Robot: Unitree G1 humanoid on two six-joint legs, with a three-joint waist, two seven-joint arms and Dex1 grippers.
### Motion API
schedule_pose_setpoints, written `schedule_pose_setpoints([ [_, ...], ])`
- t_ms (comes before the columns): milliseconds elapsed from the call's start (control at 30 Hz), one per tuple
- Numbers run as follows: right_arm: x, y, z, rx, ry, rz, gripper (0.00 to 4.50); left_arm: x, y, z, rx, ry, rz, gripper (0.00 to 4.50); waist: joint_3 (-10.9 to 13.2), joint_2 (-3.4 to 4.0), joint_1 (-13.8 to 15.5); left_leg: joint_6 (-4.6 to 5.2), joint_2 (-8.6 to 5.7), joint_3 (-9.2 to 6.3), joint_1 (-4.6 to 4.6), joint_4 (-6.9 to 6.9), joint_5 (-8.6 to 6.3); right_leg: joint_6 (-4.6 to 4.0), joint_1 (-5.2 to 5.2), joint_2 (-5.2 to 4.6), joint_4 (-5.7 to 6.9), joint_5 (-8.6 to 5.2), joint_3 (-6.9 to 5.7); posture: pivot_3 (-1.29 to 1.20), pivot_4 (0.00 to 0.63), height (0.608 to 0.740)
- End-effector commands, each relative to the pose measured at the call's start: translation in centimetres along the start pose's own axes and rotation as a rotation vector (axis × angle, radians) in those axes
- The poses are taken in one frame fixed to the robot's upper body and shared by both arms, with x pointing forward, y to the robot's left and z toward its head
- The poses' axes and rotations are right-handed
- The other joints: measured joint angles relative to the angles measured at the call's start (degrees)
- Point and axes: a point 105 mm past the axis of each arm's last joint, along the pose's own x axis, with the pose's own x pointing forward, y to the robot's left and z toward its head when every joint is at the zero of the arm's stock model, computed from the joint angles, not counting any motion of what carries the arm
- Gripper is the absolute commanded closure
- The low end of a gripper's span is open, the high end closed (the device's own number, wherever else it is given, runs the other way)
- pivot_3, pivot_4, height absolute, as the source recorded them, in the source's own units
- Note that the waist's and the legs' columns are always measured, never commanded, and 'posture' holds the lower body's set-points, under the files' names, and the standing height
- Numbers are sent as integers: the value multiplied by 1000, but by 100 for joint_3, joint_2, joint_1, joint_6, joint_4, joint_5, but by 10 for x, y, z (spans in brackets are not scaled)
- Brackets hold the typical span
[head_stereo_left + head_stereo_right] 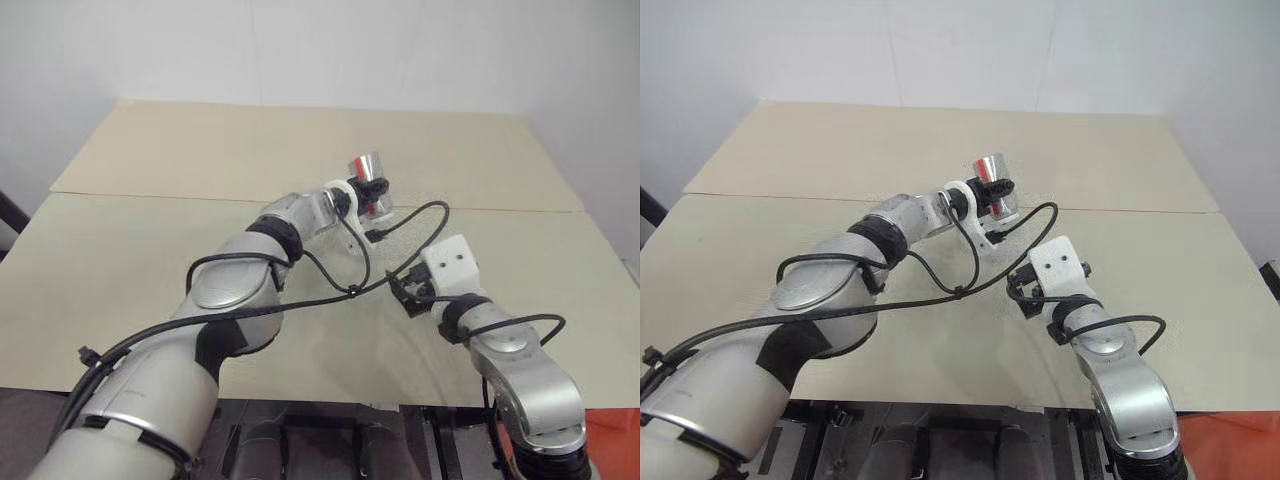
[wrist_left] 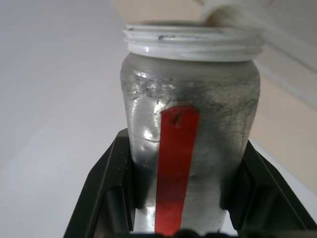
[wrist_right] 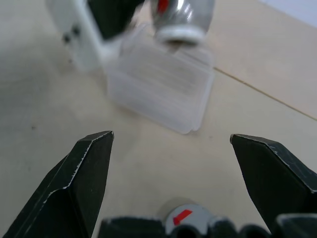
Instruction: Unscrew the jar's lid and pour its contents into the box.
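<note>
Arms [image 1: 235, 290] showing silver-grey rounded shells with black bands at the joints. Black cables [image 1: 330, 285] running loose along both forearms. White blocky housing [image 1: 450, 265] sitting at the right wrist, two small dark screw holes showing. Gripper fingers [image 3: 81, 178] appearing matte black, angular and wedge-shaped.

A pale beige table [image 1: 180, 160] is carrying the scene, a thin seam running across its top from side to side. The clear plastic box [image 3: 161, 91] is lying flat on it just short of that seam. Nearer the robot, the grey lid [image 3: 185, 216], bearing a small red mark, is resting on the tabletop.
</note>
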Motion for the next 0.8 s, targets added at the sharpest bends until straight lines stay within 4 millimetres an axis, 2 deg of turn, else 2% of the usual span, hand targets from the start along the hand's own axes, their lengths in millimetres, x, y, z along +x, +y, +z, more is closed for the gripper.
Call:
schedule_pose_setpoints([
  [33,-7,-10,9,7,-38,-55,62,2,16,-10,18,35,37,2568,0,0,-1,0,0,0,-4,2,0,0,-5,0,2,0,1,0,150,740],
  [233,-8,-11,7,-1,-24,-60,62,0,13,-17,-85,74,32,2568,0,0,0,0,-1,0,-13,5,0,0,-11,-1,5,0,1,0,150,740],
  [267,-8,-11,6,3,-24,-59,62,0,12,-19,-144,88,30,2568,0,0,0,0,-1,0,-13,5,0,0,-11,-1,5,0,1,0,150,740],
  [567,-5,-10,6,-14,-30,-40,62,-20,-6,-58,-1075,232,109,2568,-1,1,-24,0,1,0,-13,18,1,-2,-11,-1,19,1,1,0,150,740],
  [633,-4,-9,8,-21,-35,-35,62,-26,-10,-65,-1204,232,141,2568,-1,1,-33,-2,1,-1,-12,21,3,-3,-11,-1,25,2,1,0,150,740],
  [700,-3,-8,9,-25,-47,-28,62,-33,-18,-67,-1569,192,212,2568,-1,2,-32,-2,1,-2,-12,31,3,-3,-10,0,33,3,0,0,150,740],
  [800,-1,-7,10,-34,-63,-16,62,-43,-24,-64,-1969,38,341,2568,-2,4,-42,0,6,-4,-13,56,2,-3,-2,1,41,3,-3,0,150,740],
])
